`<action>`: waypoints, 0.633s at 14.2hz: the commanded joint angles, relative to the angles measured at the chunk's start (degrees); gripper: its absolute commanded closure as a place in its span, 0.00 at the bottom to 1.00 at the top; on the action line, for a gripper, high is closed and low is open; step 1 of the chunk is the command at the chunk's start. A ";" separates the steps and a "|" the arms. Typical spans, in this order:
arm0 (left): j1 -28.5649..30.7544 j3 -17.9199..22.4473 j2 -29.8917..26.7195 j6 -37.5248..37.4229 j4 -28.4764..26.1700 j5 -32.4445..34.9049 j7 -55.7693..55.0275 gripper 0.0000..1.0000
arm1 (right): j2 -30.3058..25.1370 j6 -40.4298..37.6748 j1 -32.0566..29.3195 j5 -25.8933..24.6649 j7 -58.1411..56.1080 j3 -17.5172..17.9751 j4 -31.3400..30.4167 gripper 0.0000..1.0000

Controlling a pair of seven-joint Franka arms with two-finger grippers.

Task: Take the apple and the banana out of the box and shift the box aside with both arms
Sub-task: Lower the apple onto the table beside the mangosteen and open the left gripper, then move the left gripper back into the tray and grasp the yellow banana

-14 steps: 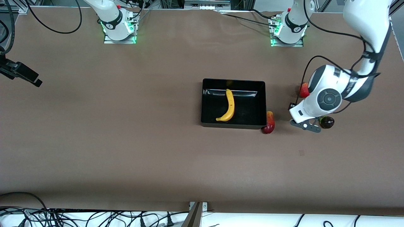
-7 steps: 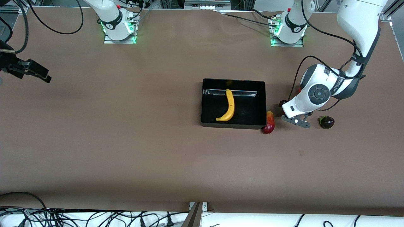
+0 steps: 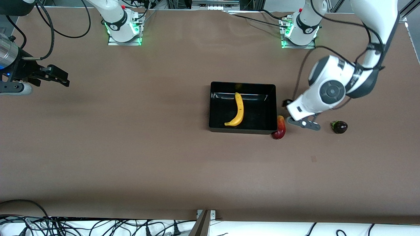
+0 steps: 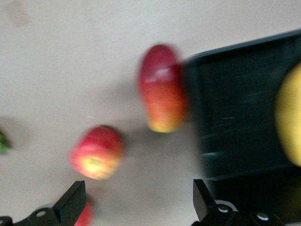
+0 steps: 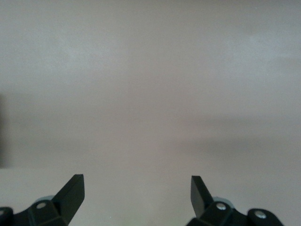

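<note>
The black box point(image 3: 271, 108) stands mid-table with the yellow banana point(image 3: 238, 110) inside. The red-orange mango point(image 3: 279, 128) lies against the box's corner nearest the left arm's end. The dark purple fruit point(image 3: 339, 127) lies farther toward that end. My left gripper point(image 3: 286, 105) hovers open and empty beside the box, over bare table next to the mango. The left wrist view shows its gripper point(image 4: 137, 197), the mango point(image 4: 162, 89), the red-yellow apple point(image 4: 96, 151), a sliver of a red fruit point(image 4: 83, 214), the box point(image 4: 235, 108) and the banana point(image 4: 290, 117). My right gripper point(image 3: 62, 78) is open over bare table point(image 5: 141, 94).
The arm bases point(image 3: 123, 26) stand along the table's edge farthest from the front camera. The left arm's wrist point(image 3: 331, 90) hides the apple in the front view. Cables point(image 3: 98, 226) lie below the table's near edge.
My left gripper has moved from beside the purple fruit toward the box and mango. My right gripper has moved in from the table's end toward the middle.
</note>
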 commanded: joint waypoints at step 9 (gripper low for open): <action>-17.90 -3.67 15.79 15.58 1.19 11.52 -39.19 0.00 | -0.48 -0.86 1.41 0.36 0.01 -0.29 0.60 0.00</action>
